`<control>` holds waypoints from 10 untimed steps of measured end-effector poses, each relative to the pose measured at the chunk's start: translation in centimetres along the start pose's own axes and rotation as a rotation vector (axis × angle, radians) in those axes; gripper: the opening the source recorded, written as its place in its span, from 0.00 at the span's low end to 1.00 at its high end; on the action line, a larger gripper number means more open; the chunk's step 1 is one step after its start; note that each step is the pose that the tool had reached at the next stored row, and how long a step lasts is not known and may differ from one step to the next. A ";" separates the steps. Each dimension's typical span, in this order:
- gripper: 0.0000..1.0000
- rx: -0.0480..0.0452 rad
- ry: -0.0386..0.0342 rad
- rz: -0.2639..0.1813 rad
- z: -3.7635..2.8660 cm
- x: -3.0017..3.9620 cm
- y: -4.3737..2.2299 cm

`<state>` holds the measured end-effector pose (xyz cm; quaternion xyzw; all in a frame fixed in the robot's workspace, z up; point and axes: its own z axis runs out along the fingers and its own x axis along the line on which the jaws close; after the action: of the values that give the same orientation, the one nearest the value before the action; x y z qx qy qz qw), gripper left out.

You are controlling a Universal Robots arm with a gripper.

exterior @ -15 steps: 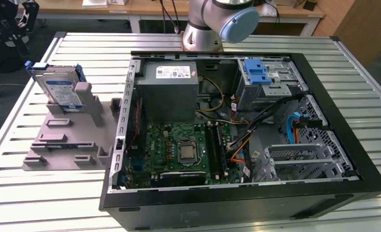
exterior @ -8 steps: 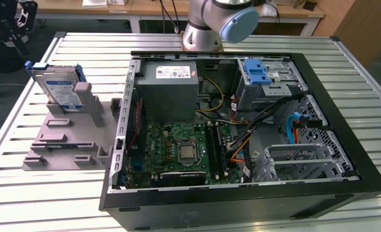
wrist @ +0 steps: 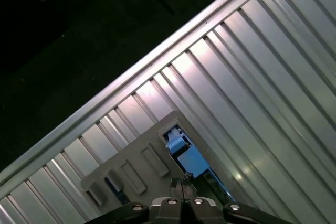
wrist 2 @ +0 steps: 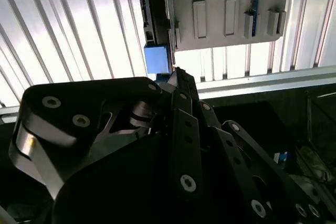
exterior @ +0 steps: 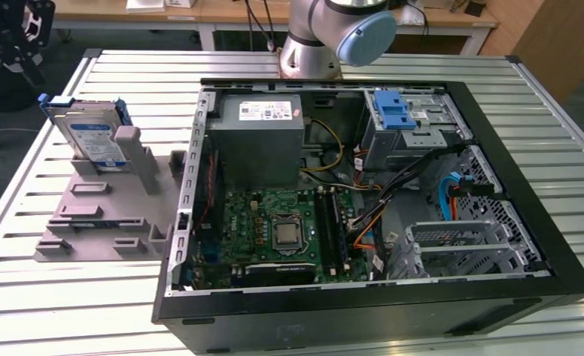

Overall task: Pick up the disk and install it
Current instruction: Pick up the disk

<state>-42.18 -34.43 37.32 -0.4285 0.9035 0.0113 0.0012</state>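
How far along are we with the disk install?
Nothing done yet: the disk stands in its grey holder, outside the computer case. The gripper, shut and empty, hangs near the disk's blue rail. Pickup and installation both remain.

Table (exterior: 35, 297) is bare ribbed aluminium with a satin finish, and it throws bright glare streaks in both wrist views. The disk (exterior: 93, 139), upper left of the exterior view, looks like dull grey metal with a smooth printed label and blue plastic rails. The holder (exterior: 104, 222) under it is matt grey plastic, a bit rough-looking. PC case (exterior: 371, 326) is matt black outside and bare silvery sheet metal inside, plus a blue plastic latch (exterior: 395, 113). Gripper (wrist 2: 177, 73) links are semi-gloss black with shiny screw heads.
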 end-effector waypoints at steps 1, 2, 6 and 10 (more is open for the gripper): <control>0.11 -0.0002 0.0002 -0.016 0.00 0.00 0.00; 0.11 -0.0004 0.0005 -0.031 0.01 0.00 0.00; 0.11 -0.0010 0.0017 -0.092 0.01 0.00 0.00; 0.11 -0.0015 0.0026 -0.150 0.01 0.00 0.00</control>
<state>-42.18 -34.43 37.31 -0.4948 0.8689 0.0112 0.0005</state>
